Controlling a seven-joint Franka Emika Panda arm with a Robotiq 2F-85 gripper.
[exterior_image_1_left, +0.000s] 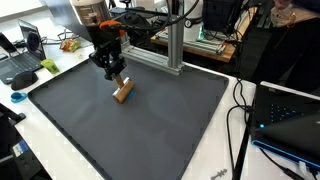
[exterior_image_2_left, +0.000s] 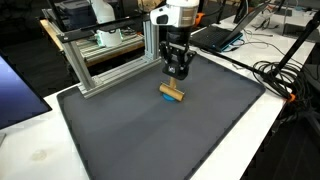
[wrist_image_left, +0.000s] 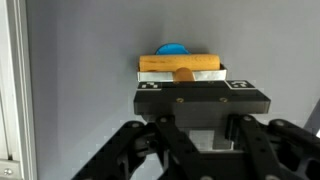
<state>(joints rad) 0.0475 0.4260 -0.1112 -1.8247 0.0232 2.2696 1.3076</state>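
My fingers (wrist_image_left: 160, 98) are about half open and clamped on the short stem of a tan wooden bar (wrist_image_left: 180, 64). In the wrist view the bar lies crosswise just ahead of my fingertips. Its stub runs back between them, and the black pads hide the end of it. A small blue round piece (wrist_image_left: 174, 48) peeks out from behind the far edge of the bar and touches it. I cannot tell whether it is joined to the wood or only lies against it.

In an exterior view the tan wooden bar (exterior_image_1_left: 123, 93) hangs tilted from my grip, low over a dark grey mat (exterior_image_1_left: 150, 130), in the half of the mat nearer a silver aluminium frame (exterior_image_1_left: 176, 50). In an exterior view the bar (exterior_image_2_left: 172, 92) shows its long face, with the blue piece (exterior_image_2_left: 170, 100) at its lower edge, right at the surface of the mat (exterior_image_2_left: 150, 135). I cannot make out whether it rests there or hovers just above.

The mat covers most of a white tabletop (exterior_image_2_left: 30, 140), which shows as a pale border around it. My arm comes down from above, in front of the frame. An open black laptop (exterior_image_1_left: 24, 58) sits off the mat on one side, and black cables (exterior_image_1_left: 240, 110) trail along the opposite edge, well apart from the bar.
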